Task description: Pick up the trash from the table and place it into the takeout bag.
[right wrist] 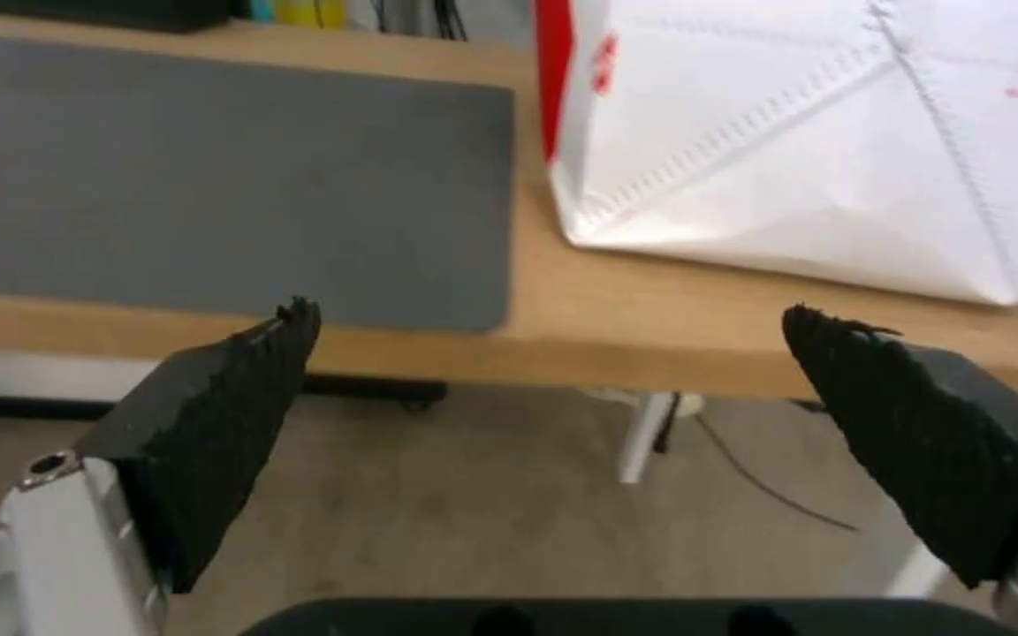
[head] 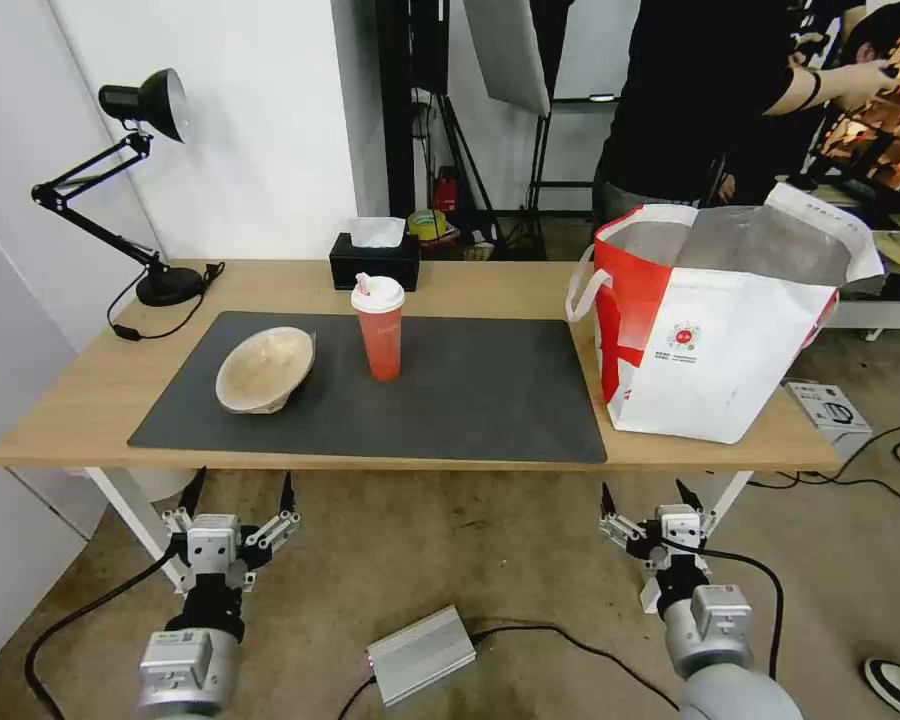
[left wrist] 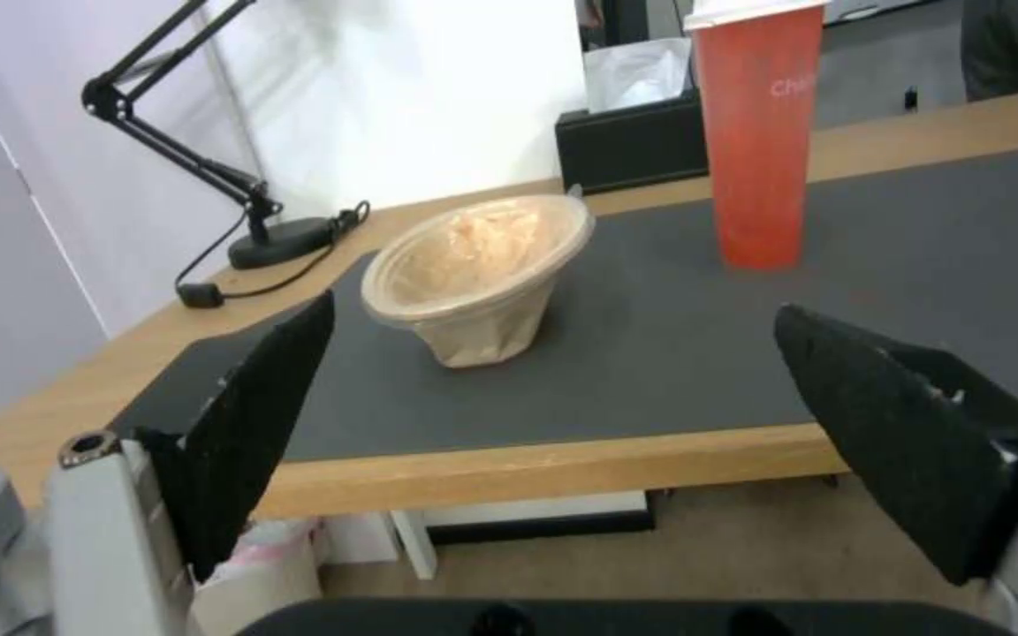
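Both end effectors hover in front of the near edge of the tabletop (head: pixel 470 275), each spread wide with nothing between its fingers. From where I stand, the left end effector (head: pixel 240 497) sits in front of the left end of the dark grey mat (head: pixel 470 390), and the right end effector (head: pixel 652 502) sits in front of the gap between the mat and the takeout bag (head: pixel 710 320).

Two pieces of trash show on the mat. The beige paper-pulp bowl (head: pixel 266 368) stands upright on its base, its opening facing up, and it rests almost straight ahead of and lower than the left end effector. The red drink cup (head: pixel 379 330) with its white lid stands upright a little further in and to the right of the bowl, apart from it, with the black tissue box (head: pixel 375 262) behind it. A black desk lamp (head: pixel 130 190) stands at the far left corner.

The bag stands open at the right end of the tabletop, foil lining showing, just ahead of the right arm.

My read is that the left arm is plainly the nearer one for the bowl, which lies down and forward from it, while any drop means crossing the mat rightward to the bag. The upright bowl offers its open top and rim.
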